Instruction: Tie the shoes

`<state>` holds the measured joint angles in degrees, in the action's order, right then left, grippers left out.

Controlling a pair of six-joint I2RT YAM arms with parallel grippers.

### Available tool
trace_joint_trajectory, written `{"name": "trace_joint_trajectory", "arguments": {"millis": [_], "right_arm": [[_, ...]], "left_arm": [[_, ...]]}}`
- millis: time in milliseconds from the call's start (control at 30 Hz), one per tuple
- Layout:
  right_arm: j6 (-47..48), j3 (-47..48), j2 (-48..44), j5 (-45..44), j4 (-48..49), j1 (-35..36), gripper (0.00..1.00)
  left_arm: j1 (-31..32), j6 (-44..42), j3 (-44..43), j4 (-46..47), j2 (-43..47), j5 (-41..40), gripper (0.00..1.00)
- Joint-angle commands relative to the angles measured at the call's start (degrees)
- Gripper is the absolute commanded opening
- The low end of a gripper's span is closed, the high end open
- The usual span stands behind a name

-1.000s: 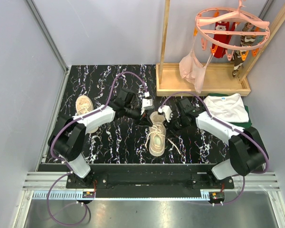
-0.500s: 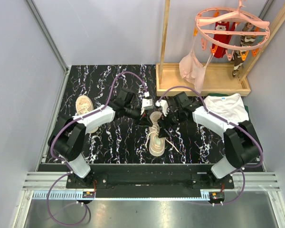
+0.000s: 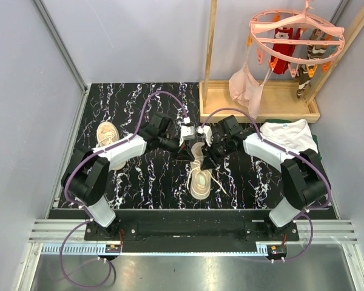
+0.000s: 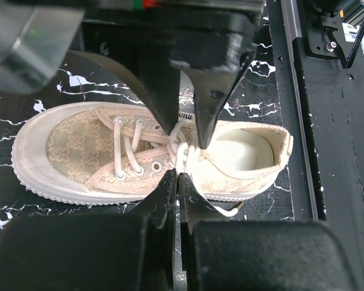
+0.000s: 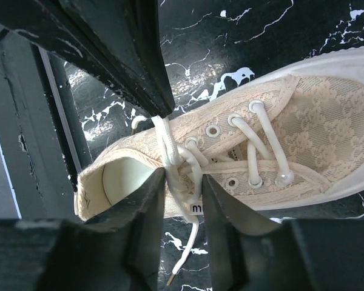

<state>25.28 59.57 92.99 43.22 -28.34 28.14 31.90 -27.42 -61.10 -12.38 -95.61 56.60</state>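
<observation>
Beige shoe (image 3: 200, 179): left pincer (image 4: 177, 179), angled down, clamped on lace (image 5: 165, 136); right pincer (image 5: 183, 176) apart.

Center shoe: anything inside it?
Only a bare pale insole shows at the heel of the center shoe. Forward of that, the laces and upper cover the inside.

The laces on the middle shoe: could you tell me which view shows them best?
Right wrist: the laces are close up, each crossing and the loose end clear. Left wrist shows them partly hidden; top external shows only a small tangle.
</observation>
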Motion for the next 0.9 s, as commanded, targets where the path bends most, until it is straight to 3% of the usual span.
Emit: {"name": "trace_joint_trajectory", "arguments": {"millis": [0,267,400,733,833,867], "right_arm": [[0.6,2.0,-0.4,2.5,1.2,-1.2,0.34],[0.6,1.4,-0.2,3.6,1.0,-1.2,0.20],[0.6,1.3,0.0,4.7,0.9,-1.3,0.30],[1.6,1.6,0.9,5.6,0.0,-1.9,0.28],[1.6,1.8,1.1,5.9,-0.1,-2.4,0.22],[1.5,1.9,1.1,5.9,-0.1,-2.8,0.15]], "left_arm": [[-0.5,-1.1,-0.2,0.8,1.7,2.6,0.00],[-0.9,-1.1,-0.6,1.0,1.3,2.9,0.00],[-1.0,-1.1,-0.6,1.0,1.5,2.9,0.00],[-1.1,-1.1,-0.3,0.9,1.7,3.2,0.00],[-1.1,-1.1,-0.5,0.9,1.6,3.3,0.00],[-1.1,-1.2,-0.4,0.8,1.6,3.3,0.00]]}}
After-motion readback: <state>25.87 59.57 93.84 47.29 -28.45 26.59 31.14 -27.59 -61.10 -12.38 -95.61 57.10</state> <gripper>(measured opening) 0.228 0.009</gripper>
